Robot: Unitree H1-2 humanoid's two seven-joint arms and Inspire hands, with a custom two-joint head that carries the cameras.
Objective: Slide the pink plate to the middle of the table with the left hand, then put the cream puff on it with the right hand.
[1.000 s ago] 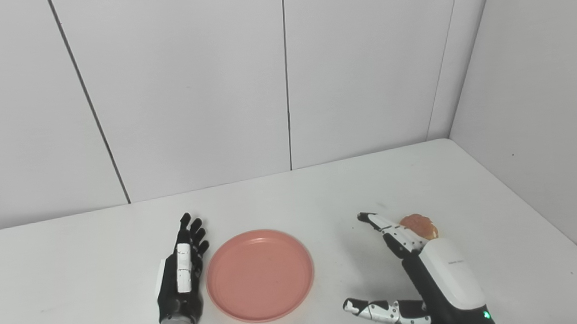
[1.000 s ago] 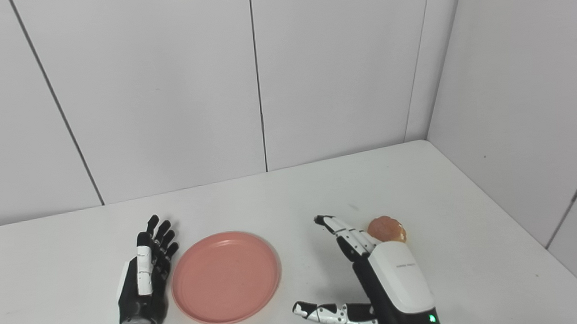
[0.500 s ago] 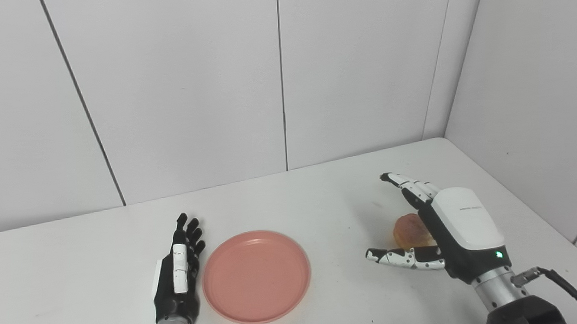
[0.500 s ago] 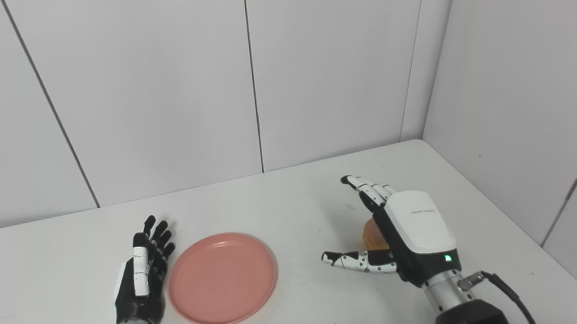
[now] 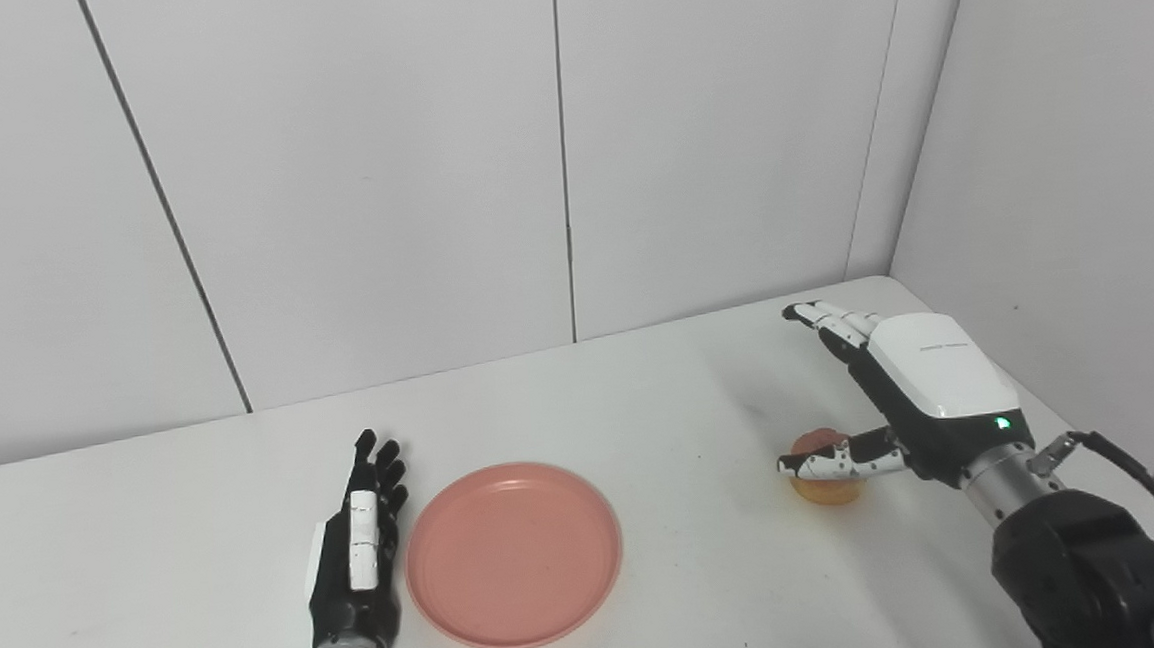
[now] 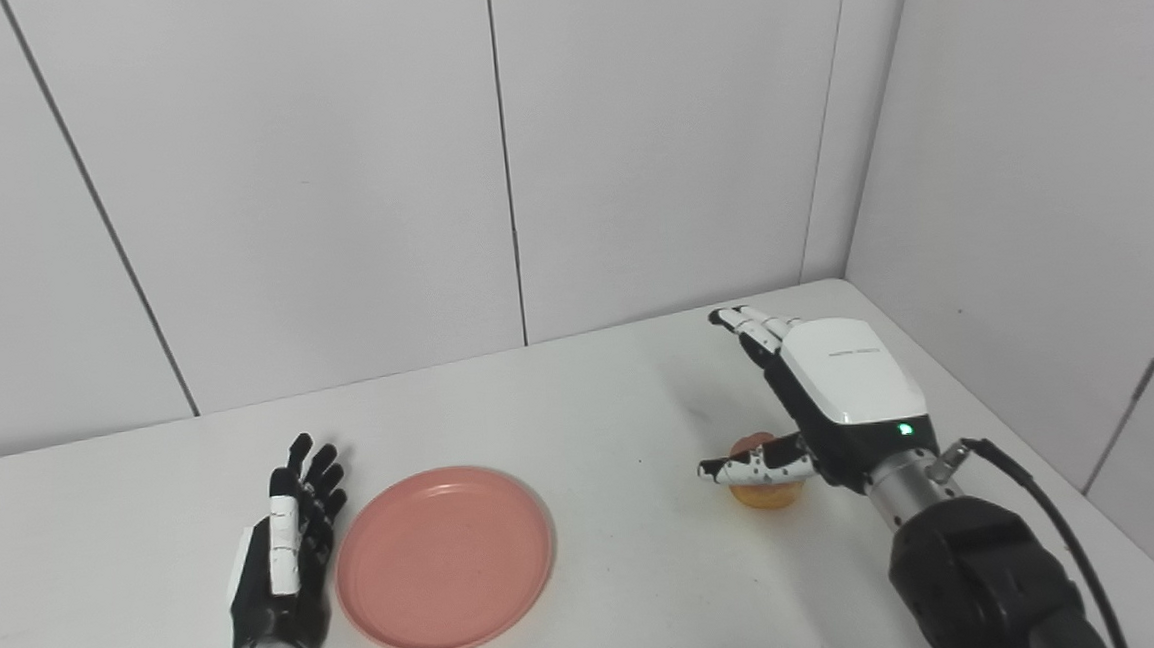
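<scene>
The plate [image 5: 513, 554], pink and round, lies flat on the white table [image 5: 642, 400], left of the table's middle as the cameras see it, and holds nothing. The left robot hand [image 5: 359, 558] lies just beside the plate's left rim, edge-on, its fingers straight and pointing away toward the back wall. It is open and grips nothing; whether it touches the rim cannot be told, though the gap, if any, is very thin.

The puff [image 5: 825, 479], golden brown, sits on the table well to the right of the plate. The right robot hand [image 5: 906, 384] hangs over it with its white back turned up and to the right. Its fingers [image 5: 835, 322] stretch straight out toward the back wall, well past the puff and clear of it. The thumb [image 5: 831, 463] is spread wide from the fingers and crosses in front of the puff's top, pointing left, so the upper part of the puff is partly hidden behind it. Whether the thumb touches the puff cannot be told. The hand is spread wide and has no hold on the puff. A green light shows near its wrist, and a black cable runs off the forearm [image 5: 1093, 563] toward the lower right.
</scene>
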